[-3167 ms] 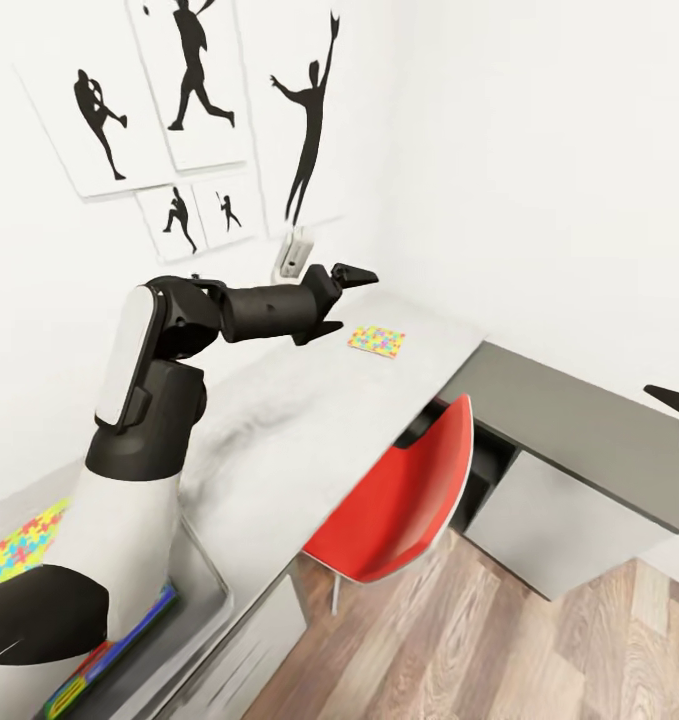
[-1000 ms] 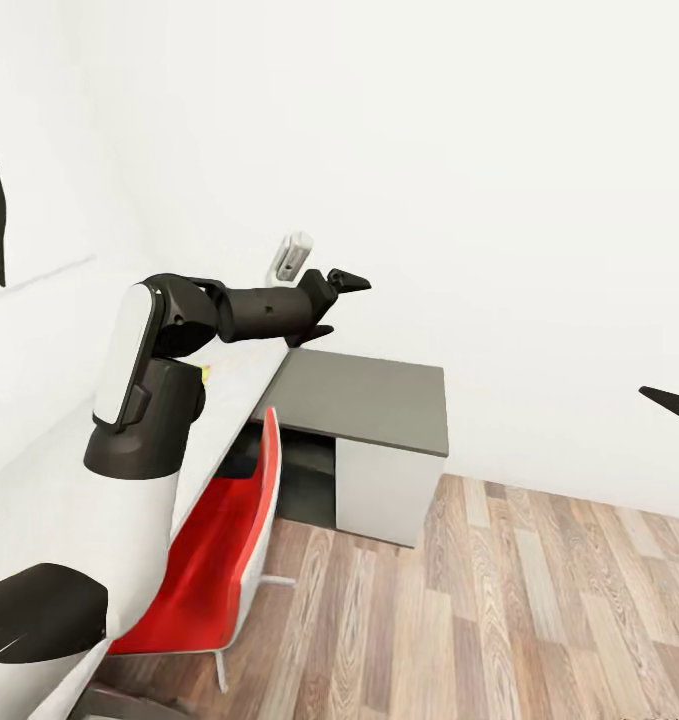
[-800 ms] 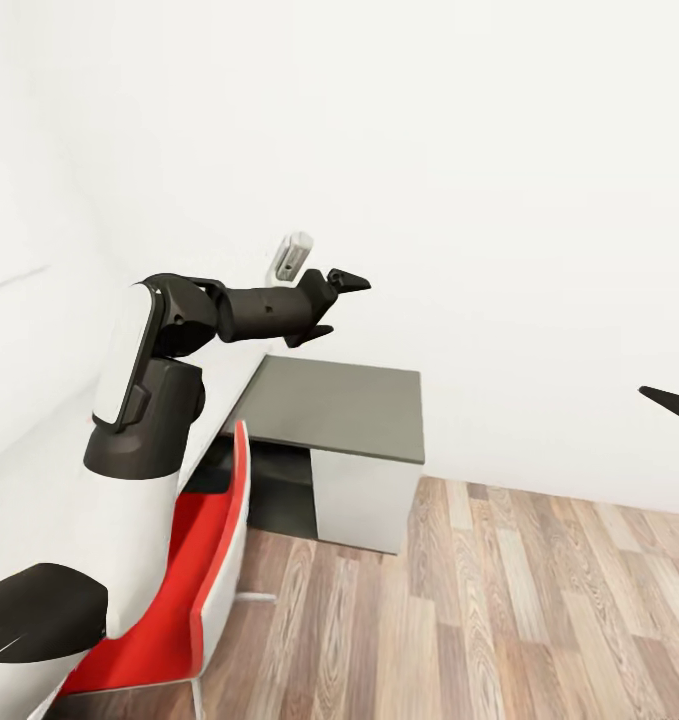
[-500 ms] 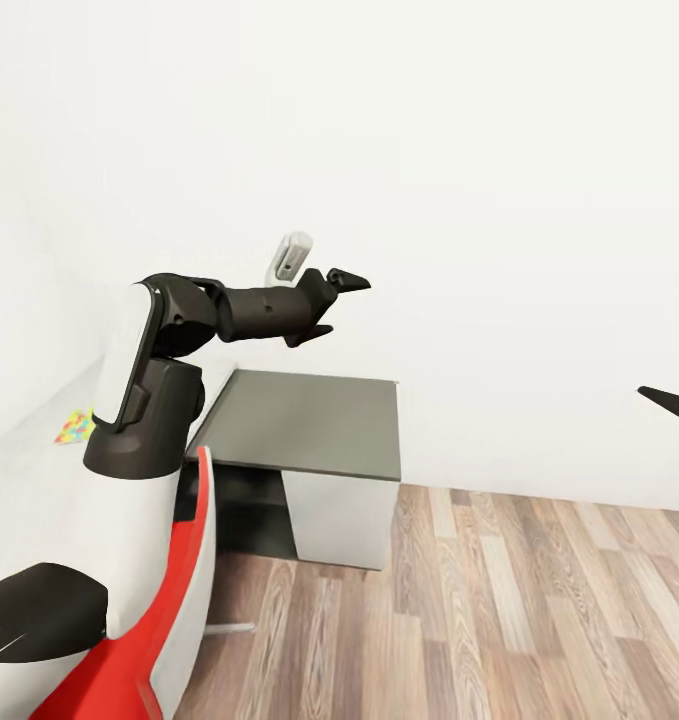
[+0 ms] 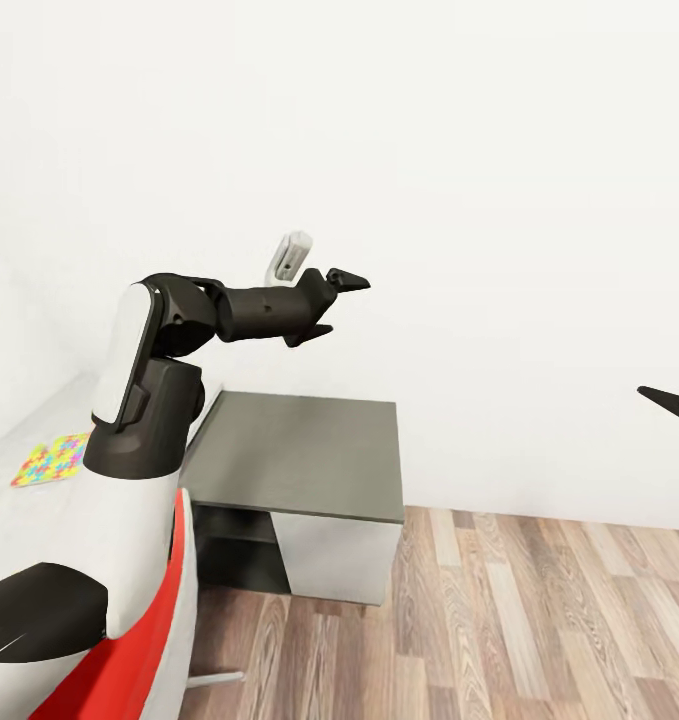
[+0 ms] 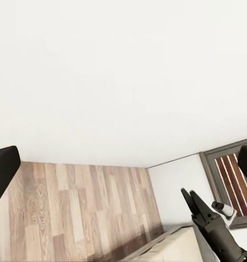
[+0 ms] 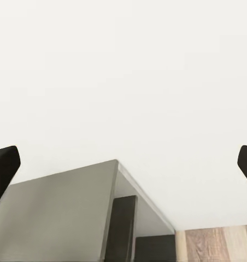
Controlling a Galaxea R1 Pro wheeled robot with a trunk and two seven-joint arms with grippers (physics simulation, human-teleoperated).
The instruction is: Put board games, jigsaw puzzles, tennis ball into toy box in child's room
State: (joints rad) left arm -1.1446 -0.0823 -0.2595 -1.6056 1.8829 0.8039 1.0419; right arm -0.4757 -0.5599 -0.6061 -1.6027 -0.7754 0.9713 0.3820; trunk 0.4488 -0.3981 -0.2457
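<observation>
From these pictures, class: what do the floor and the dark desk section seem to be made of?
Floor: looks like wood planks, matt, with visible grain and board seams. Dark grey desk section: smooth, matt, uniform slab, perhaps laminate or painted board; the render leaves it open.

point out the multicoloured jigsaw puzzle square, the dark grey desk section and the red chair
multicoloured jigsaw puzzle square (image 5: 51, 459), head view, middle of its top face
dark grey desk section (image 5: 299, 455), head view, bare middle of its top
red chair (image 5: 129, 665), head view, red seat back

text: none legible | labels: none | numbers: none | signs: none
</observation>
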